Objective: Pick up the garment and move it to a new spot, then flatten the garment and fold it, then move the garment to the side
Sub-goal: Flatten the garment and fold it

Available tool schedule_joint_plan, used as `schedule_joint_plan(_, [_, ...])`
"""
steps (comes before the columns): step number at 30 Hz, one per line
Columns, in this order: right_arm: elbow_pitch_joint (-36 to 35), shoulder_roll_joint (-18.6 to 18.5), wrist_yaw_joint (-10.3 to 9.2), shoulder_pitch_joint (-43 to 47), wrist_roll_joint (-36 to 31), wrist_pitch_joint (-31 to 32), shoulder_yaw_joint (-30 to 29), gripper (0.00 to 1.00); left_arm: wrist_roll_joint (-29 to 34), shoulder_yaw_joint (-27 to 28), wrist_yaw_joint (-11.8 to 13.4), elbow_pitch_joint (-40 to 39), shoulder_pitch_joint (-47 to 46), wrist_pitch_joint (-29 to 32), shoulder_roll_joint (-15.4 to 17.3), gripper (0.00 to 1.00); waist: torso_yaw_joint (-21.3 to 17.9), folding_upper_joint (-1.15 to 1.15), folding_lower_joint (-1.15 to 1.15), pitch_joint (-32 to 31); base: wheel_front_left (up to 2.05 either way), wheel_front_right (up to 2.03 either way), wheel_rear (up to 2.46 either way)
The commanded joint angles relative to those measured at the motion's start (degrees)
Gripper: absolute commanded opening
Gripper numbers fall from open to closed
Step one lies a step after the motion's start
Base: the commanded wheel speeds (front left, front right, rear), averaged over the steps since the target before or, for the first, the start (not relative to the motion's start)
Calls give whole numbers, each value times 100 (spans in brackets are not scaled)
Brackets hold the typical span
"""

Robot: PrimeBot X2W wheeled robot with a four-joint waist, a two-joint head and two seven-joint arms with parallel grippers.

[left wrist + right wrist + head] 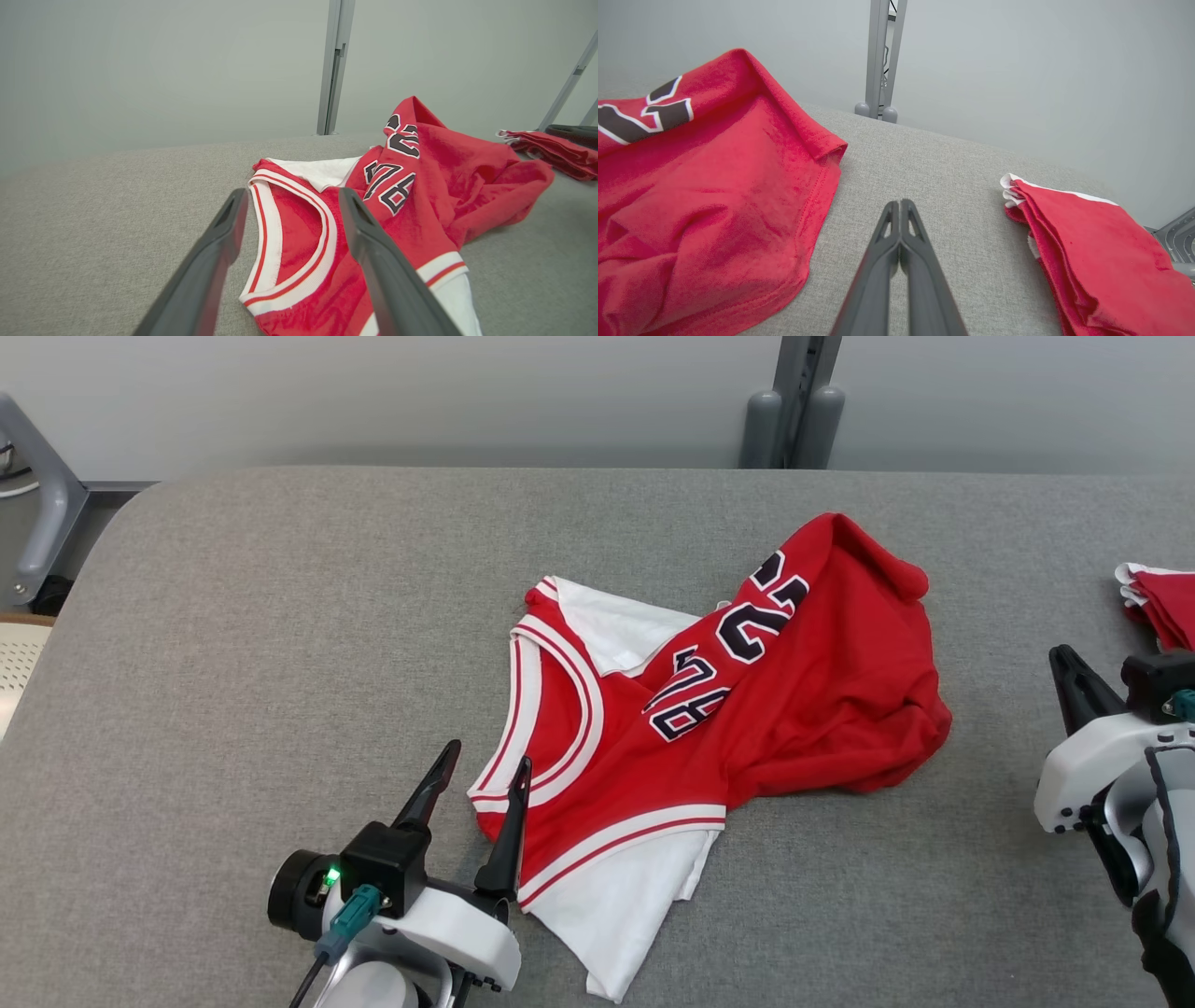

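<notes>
Left gripper [488, 755], fingers spread wide, poised at striped armhole of crumpled red jersey [747, 709] mid-table [233, 663]. Best bet: dip, pinch one layer, lift clear. Right gripper [900, 204], fingers pressed together, empty, sits between jersey and folded stack [1167, 602].

Left gripper [490, 755] sits at the lower left of the head view, its two long dark fingers spread wide apart and pointing up the frame, mounted on a white wrist with a small green light. Right gripper [1061, 661] sits at the right edge, fingers pressed together tip to tip, gripping nothing, above a white forearm.
</notes>
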Motion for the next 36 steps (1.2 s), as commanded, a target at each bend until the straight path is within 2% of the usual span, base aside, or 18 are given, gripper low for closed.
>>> schedule_joint_plan(1, [-26,15,1,1,64,-50,-26,0,-17,13,43,-9,-11,-23,17,100,-10,0,0,3,0,0,0])
schedule_joint_plan(3, [-123,63,1,82,152,-38,-18,0,-34,13,43,-9,-13,-28,21,100,-25,0,0,16,0,0,0])
schedule_joint_plan(4, [-152,114,1,131,197,-30,22,5,-36,13,42,-8,-17,-29,22,100,-27,0,0,21,0,0,0])
schedule_joint_plan(5, [-183,169,1,179,246,-19,56,12,-38,11,40,-7,-22,-32,25,100,-27,0,0,25,0,0,0])
schedule_joint_plan(8, [-340,298,1,300,429,-26,154,42,-44,1,35,-4,-40,-37,25,100,-11,0,0,36,0,0,0])
schedule_joint_plan(9, [-401,361,1,358,504,-27,191,76,-46,1,37,-4,-46,-40,26,100,-4,0,0,38,0,0,0])
schedule_joint_plan(10, [-467,419,1,417,581,-19,222,100,-49,3,38,-2,-52,-41,30,100,3,0,0,39,0,0,0])
schedule_joint_plan(19, [-1057,502,1,750,1016,438,795,100,-41,1,54,-18,-82,-44,47,100,54,0,0,89,0,0,0])
schedule_joint_plan(28, [-878,453,1,582,1127,888,1194,100,-46,-29,51,-12,-149,-49,35,100,197,0,0,166,0,0,0])
schedule_joint_plan(29, [-790,420,1,529,1073,855,1177,61,-46,-40,43,-6,-152,-50,29,100,220,0,0,167,0,0,0])
schedule_joint_plan(30, [-699,382,0,481,994,822,1149,36,-46,-53,36,1,-157,-50,21,100,244,0,0,166,0,0,0])
schedule_joint_plan(32, [-532,381,1,382,878,748,1099,0,-56,-58,31,19,-163,-52,14,100,283,0,0,158,0,0,0])
schedule_joint_plan(36, [-410,331,1,169,725,615,998,0,-61,-49,41,31,-137,-54,14,100,306,0,0,132,0,0,0])
